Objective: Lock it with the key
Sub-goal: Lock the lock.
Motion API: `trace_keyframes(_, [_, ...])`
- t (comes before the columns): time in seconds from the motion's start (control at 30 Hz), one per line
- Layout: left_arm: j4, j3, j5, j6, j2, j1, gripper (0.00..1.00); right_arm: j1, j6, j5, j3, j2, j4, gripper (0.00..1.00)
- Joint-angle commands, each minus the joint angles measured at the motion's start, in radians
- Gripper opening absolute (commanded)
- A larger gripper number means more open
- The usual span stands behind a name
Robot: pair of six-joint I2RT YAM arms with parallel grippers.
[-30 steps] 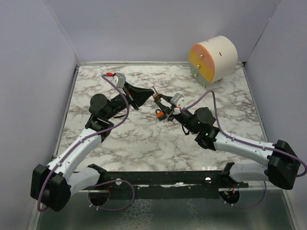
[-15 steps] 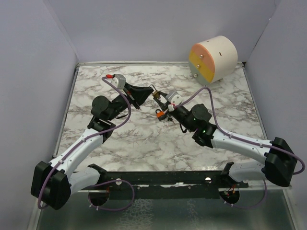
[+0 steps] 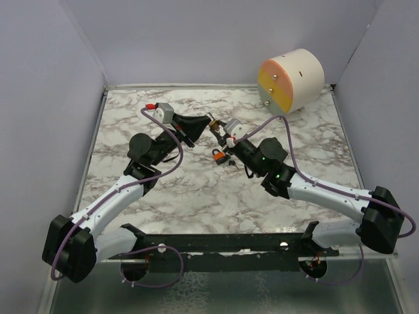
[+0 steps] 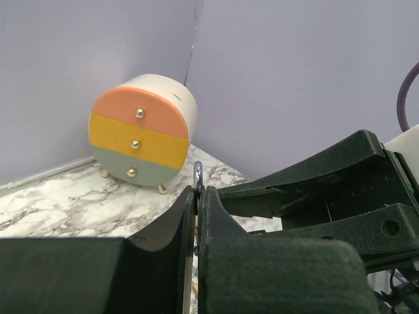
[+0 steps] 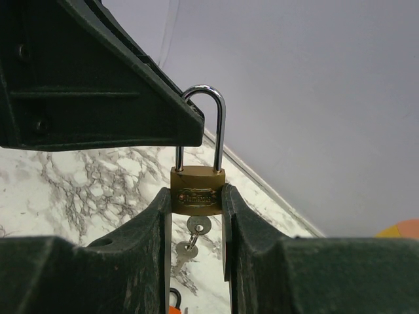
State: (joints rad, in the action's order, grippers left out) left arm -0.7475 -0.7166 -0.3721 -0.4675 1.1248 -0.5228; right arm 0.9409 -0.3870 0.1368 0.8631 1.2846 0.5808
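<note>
A brass padlock (image 5: 197, 190) with a silver shackle (image 5: 219, 124) stands upright between my right gripper's (image 5: 196, 196) fingers, which are shut on its body. A key (image 5: 198, 226) sits in its underside, and a second key (image 5: 182, 252) hangs from it on a ring. My left gripper (image 4: 197, 193) is shut, with a thin silver edge, apparently the shackle (image 4: 198, 171), pinched between its tips. In the right wrist view my left gripper's black finger (image 5: 131, 124) covers the shackle's left leg. From above, both grippers meet at the padlock (image 3: 213, 127) over mid table.
A small orange padlock (image 3: 217, 155) lies on the marble table (image 3: 196, 190) just below the grippers and also shows in the right wrist view (image 5: 171, 301). A round drawer unit (image 3: 291, 82) with pink, yellow and grey fronts stands at the back right corner. Grey walls enclose the table.
Both grippers have moved a little toward the back of the table with the padlock between them. The right arm has stretched slightly further forward.
</note>
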Motion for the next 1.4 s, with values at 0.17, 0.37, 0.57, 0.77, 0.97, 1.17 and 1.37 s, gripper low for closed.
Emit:
trace_keyframes(0.17, [0.338,0.023,-0.003,0.058,0.001,-0.054,0.0,0.039,0.053,-0.152,0.051,-0.08,0.272,0.05])
trace_keyframes(0.37, [0.422,-0.101,0.127,0.161,-0.042,-0.052,0.0,0.039,0.122,-0.063,-0.01,-0.077,0.171,0.41])
trace_keyframes(0.57, [0.47,-0.158,0.225,0.22,-0.069,-0.03,0.0,0.038,0.197,0.076,0.034,-0.007,0.008,0.54])
trace_keyframes(0.77, [0.504,-0.164,0.255,0.243,-0.112,0.03,0.0,-0.002,0.268,0.082,0.013,0.004,-0.077,0.55])
trace_keyframes(0.97, [0.517,-0.152,0.158,0.235,-0.116,0.058,0.0,-0.37,0.616,-0.339,-0.043,-0.015,-0.114,0.37])
trace_keyframes(1.17, [0.464,-0.142,-0.029,0.218,-0.13,0.087,0.0,-0.53,0.719,-0.866,-0.115,0.075,0.111,0.37])
trace_keyframes(1.37, [0.386,-0.125,-0.199,0.184,-0.134,0.107,0.0,-0.53,0.774,-1.092,-0.13,0.132,0.278,0.37])
